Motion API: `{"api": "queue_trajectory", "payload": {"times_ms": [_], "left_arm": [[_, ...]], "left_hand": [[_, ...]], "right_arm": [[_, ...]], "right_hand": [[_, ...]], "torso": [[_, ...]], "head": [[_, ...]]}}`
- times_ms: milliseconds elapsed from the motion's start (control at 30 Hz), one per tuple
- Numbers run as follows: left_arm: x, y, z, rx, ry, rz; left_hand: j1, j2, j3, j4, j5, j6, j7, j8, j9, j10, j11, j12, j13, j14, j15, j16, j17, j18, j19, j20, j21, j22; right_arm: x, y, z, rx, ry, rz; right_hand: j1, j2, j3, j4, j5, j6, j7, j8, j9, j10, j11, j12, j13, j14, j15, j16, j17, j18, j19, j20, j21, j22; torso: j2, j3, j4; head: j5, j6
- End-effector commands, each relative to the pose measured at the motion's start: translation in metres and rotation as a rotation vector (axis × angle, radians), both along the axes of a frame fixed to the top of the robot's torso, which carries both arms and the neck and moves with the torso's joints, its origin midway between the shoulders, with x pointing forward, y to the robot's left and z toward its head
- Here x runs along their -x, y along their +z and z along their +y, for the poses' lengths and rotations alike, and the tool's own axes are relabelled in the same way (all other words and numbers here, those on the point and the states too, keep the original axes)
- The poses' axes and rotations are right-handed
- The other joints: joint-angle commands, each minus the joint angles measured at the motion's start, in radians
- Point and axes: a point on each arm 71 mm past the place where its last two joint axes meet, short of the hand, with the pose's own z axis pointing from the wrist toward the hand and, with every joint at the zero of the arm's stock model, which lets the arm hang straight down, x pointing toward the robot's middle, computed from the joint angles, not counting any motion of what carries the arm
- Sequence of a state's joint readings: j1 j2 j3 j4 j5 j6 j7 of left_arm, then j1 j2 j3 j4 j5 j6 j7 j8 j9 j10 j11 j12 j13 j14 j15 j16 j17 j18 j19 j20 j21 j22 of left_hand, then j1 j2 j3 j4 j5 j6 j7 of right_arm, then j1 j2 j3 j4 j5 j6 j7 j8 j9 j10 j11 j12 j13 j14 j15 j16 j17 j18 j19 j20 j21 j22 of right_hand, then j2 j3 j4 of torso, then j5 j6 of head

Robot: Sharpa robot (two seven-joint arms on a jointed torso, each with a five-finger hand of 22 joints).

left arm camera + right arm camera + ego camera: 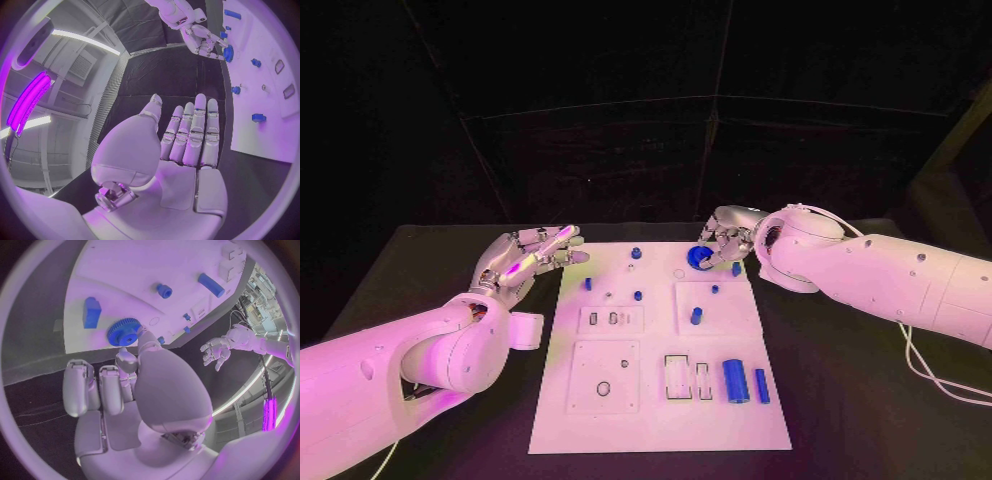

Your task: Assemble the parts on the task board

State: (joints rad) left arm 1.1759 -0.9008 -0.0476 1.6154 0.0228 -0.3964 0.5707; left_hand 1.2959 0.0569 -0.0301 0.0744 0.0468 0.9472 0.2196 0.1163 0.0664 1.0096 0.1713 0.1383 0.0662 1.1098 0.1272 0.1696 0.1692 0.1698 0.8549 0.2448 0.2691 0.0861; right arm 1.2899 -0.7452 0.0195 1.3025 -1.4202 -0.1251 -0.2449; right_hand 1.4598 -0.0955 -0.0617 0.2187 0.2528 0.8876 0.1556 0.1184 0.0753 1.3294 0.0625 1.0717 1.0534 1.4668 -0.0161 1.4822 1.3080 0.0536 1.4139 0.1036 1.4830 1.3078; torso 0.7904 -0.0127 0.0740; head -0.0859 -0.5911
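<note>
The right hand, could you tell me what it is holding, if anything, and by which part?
The right hand holds a blue gear, pinched at its toothed rim at the far edge of the board. The left hand holds nothing.

Left hand (531, 255) hovers off the board's left edge, palm flat, fingers (194, 132) straight and together, holding nothing. Right arm (877, 275) reaches in from the right; right hand (728, 238) is at the board's far edge, thumb and a fingertip (145, 336) pinching a gear (124, 332), other fingers curled.
</note>
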Motion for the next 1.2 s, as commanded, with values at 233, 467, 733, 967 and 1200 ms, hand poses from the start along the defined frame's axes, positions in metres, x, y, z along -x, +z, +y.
{"api": "queue_trajectory", "payload": {"times_ms": [233, 467, 733, 967, 1200], "left_arm": [[0.000, 0.001, -0.002, 0.003, -0.013, -0.009], [-0.001, 0.001, -0.001, 0.003, -0.014, -0.007], [-0.001, 0.001, -0.002, 0.004, -0.015, -0.006], [-0.001, 0.001, -0.002, 0.004, -0.016, -0.006], [-0.001, 0.001, -0.001, 0.004, -0.016, -0.006]], "left_hand": [[0.000, 0.006, 0.000, -0.005, 0.005, 0.007, -0.001, -0.004, 0.001, 0.007, -0.002, -0.004, 0.000, 0.004, -0.001, -0.005, 0.002, 0.016, 0.009, 0.000, -0.006, -0.001], [0.001, 0.007, 0.001, -0.007, 0.005, 0.006, 0.000, -0.005, 0.001, 0.007, -0.001, -0.005, 0.000, 0.005, -0.001, -0.006, 0.002, 0.016, 0.010, 0.000, -0.006, -0.002], [0.001, 0.007, 0.001, -0.007, 0.005, 0.006, 0.000, -0.005, 0.001, 0.007, -0.001, -0.005, 0.000, 0.005, -0.001, -0.006, 0.002, 0.016, 0.010, 0.000, -0.006, -0.002], [0.001, 0.007, 0.001, -0.007, 0.005, 0.006, 0.000, -0.005, 0.001, 0.007, -0.001, -0.005, 0.000, 0.005, -0.001, -0.006, 0.002, 0.016, 0.010, 0.000, -0.006, -0.002], [0.002, 0.008, 0.001, -0.008, 0.005, 0.007, 0.000, -0.006, 0.001, 0.006, -0.001, -0.006, 0.000, 0.005, -0.001, -0.007, 0.002, 0.016, 0.011, 0.000, -0.007, -0.002]], "right_arm": [[-0.003, -0.001, 0.000, 0.048, 0.000, -0.005], [-0.004, -0.002, 0.002, 0.061, 0.008, -0.014], [-0.004, -0.002, 0.007, 0.061, 0.020, -0.025], [-0.003, -0.001, 0.010, 0.085, 0.019, -0.071], [0.003, 0.008, 0.017, 0.056, 0.027, -0.207]], "right_hand": [[0.036, 0.022, 0.014, -0.011, 0.023, 0.010, -0.002, 0.005, 0.001, 0.003, 0.000, 0.017, 0.022, 0.064, 0.007, 0.005, 0.051, -0.008, 0.010, 0.000, 0.007, 0.060], [0.065, 0.043, 0.037, -0.029, 0.021, 0.016, -0.001, 0.009, 0.001, 0.003, -0.001, 0.024, 0.035, 0.064, 0.006, 0.006, 0.053, -0.009, 0.012, -0.001, 0.009, 0.063], [0.075, 0.058, 0.067, -0.043, 0.008, 0.052, -0.004, 0.025, 0.004, 0.021, -0.003, 0.061, 0.076, 0.064, 0.005, 0.008, 0.058, -0.010, 0.016, -0.002, 0.011, 0.070], [0.092, 0.077, 0.113, -0.062, -0.034, 0.131, -0.026, 0.057, 0.013, 0.045, -0.022, 0.104, 0.122, 0.065, -0.010, 0.009, 0.062, -0.011, 0.022, -0.013, 0.015, 0.079], [0.096, 0.094, 0.176, -0.077, -0.043, 0.182, -0.044, 0.071, 0.016, 0.075, -0.037, 0.154, 0.176, 0.066, -0.023, 0.012, 0.070, -0.018, 0.044, -0.026, 0.027, 0.109]], "torso": [[0.000, 0.0006, 0.0014], [0.000, 0.0003, 0.0011], [0.000, 0.0000, 0.0010], [0.000, 0.0004, 0.0005], [0.000, 0.0001, 0.0002]], "head": [[0.001, -0.003], [0.000, -0.003], [0.000, -0.005], [0.001, -0.007], [0.001, -0.005]]}}
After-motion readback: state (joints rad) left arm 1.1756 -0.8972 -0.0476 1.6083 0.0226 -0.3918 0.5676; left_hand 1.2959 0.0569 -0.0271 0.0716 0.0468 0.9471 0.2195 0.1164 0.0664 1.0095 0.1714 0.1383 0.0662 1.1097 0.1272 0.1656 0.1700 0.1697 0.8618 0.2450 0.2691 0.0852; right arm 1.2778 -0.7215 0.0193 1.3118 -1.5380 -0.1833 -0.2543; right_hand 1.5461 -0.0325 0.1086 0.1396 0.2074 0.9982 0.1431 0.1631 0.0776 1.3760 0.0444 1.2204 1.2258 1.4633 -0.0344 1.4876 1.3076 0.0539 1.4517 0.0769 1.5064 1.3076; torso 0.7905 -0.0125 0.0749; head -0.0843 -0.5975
